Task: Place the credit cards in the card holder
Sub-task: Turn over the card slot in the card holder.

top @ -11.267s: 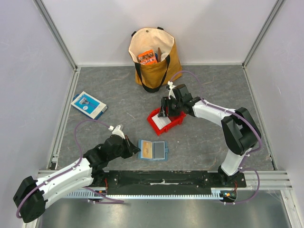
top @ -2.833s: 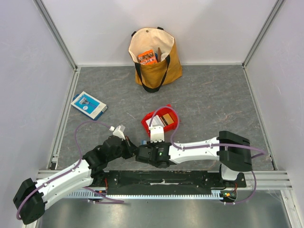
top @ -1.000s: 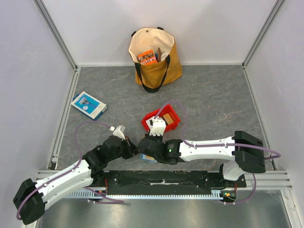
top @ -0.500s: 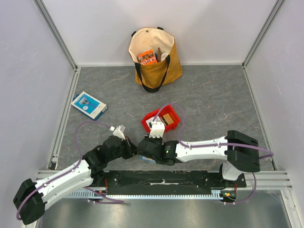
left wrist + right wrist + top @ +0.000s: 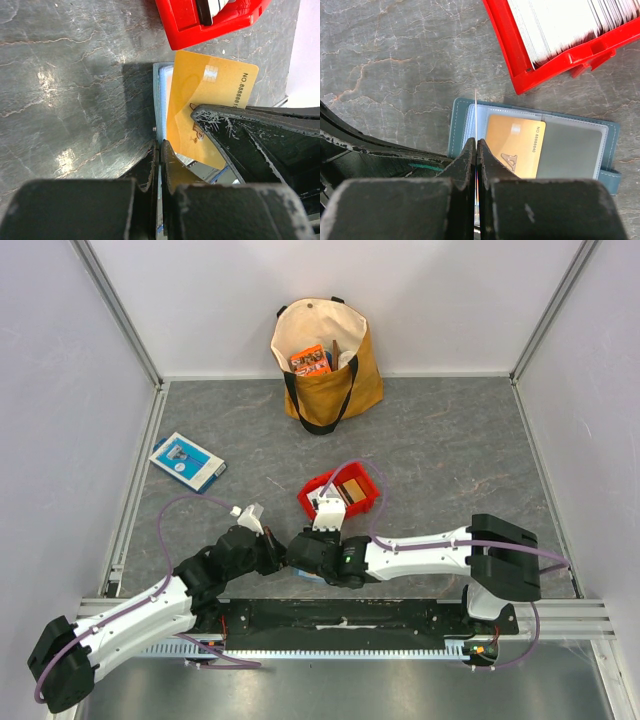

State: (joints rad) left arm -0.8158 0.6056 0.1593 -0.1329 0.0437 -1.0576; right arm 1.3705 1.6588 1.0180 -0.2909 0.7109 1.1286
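- If you pull up the right wrist cam, what's the right claw (image 5: 476,145) actually got? All I see is a thin white line lol
- That line is it: a gold card (image 5: 476,107) seen edge-on, with the claw pinched tight on it. It's lined up over the left end of the open card holder (image 5: 572,150). Can't tell if it's touching. On its own cam, the left claw (image 5: 159,150) is squeezed together on the holder's edge.
- Anything readable?
- Only on the held card and the gold card (image 5: 515,145) sitting in the left pocket: "NO." then a run of 8s, plus a triangle-ish A logo. On the left wrist cam the right claw's black finger covers part of the held card.
- What's around it?
- A red bin (image 5: 515,60) just beyond the holder, packed with white cards (image 5: 565,25) standing on edge. The top cam adds a tan tote bag (image 5: 325,390) by the back wall with an orange packet (image 5: 311,360) inside. There's also a blue-and-white box (image 5: 187,461) off to the left. The print on both is too small to read. From up there the two claws meet nose to nose and bury most of the holder, so only the wrist cams show it lying open.
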